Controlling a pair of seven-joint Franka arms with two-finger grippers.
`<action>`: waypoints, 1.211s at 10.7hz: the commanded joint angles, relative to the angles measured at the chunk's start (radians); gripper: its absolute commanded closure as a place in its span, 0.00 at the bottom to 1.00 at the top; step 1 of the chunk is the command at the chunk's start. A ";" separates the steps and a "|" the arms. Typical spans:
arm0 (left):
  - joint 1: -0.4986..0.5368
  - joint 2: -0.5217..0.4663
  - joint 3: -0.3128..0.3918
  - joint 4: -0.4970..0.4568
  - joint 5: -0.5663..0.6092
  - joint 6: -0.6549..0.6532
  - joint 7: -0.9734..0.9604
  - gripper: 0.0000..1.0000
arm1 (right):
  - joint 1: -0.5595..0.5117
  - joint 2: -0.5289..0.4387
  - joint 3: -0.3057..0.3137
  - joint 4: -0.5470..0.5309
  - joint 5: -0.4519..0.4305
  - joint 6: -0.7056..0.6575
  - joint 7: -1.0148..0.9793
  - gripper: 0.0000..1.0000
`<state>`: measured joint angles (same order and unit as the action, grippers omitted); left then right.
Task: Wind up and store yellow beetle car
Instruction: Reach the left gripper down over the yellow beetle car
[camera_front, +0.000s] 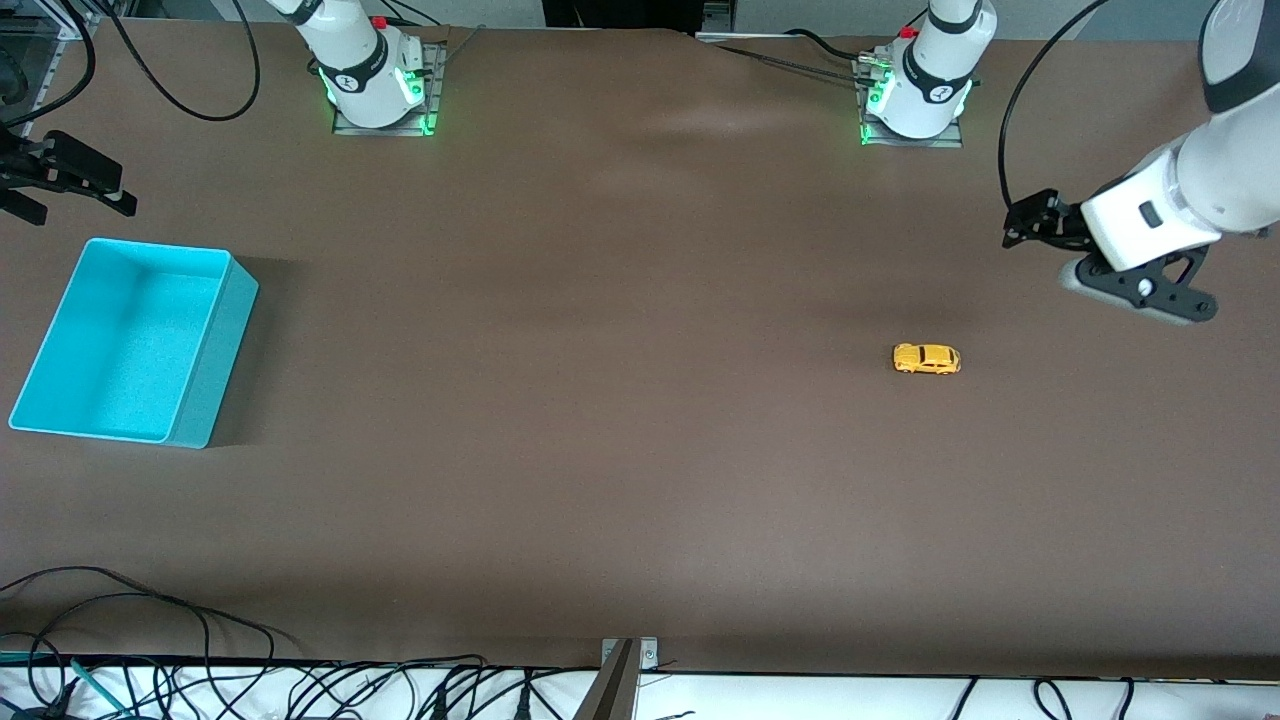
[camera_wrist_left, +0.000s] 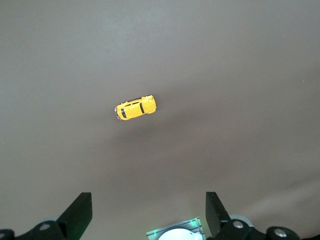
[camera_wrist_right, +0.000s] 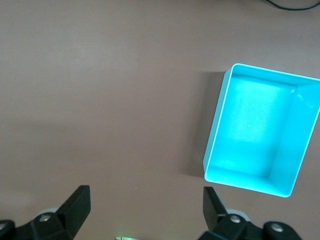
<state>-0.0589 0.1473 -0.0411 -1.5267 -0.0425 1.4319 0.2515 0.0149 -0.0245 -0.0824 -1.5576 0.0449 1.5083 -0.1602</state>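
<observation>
- We see the left arm coming in from the left arm's end of the table, wrist angled down, left gripper up in the air over bare brown table.
- In the left wrist view the left gripper has its fingers spread wide, nothing btwn them.
- Right gripper hangs at the right arm's end of the table, up in the air near the turquoise bin; only its dark claw shows in the front view.
- Right wrist view: right gripper also spread wide & empty, looking down on the bin.
- No brand names or readable text that we can make out; only small round marks on the arm bases, too small to read.
- Yellow beetle car sits on its wheels on the table, toward the left arm's end, lying lengthwise along the table.
- Car is well apart from the left gripper, not under its fingers; nothing touches it.
- Car is well apart from the bin, which sits at the right arm's end; bin interior looks empty.
</observation>
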 joint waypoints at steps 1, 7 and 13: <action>0.005 -0.008 0.000 -0.112 0.016 0.120 0.156 0.00 | 0.000 0.003 -0.007 0.014 0.024 -0.013 -0.016 0.00; 0.036 -0.051 -0.002 -0.537 0.018 0.608 0.605 0.00 | 0.000 0.001 -0.007 0.014 0.024 -0.013 -0.016 0.00; 0.033 0.044 -0.003 -0.753 0.117 1.004 0.914 0.00 | 0.000 0.018 -0.007 0.010 0.036 -0.003 -0.035 0.00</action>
<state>-0.0270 0.1669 -0.0421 -2.2737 0.0166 2.3806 1.0953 0.0151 -0.0115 -0.0824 -1.5578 0.0491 1.5092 -0.1756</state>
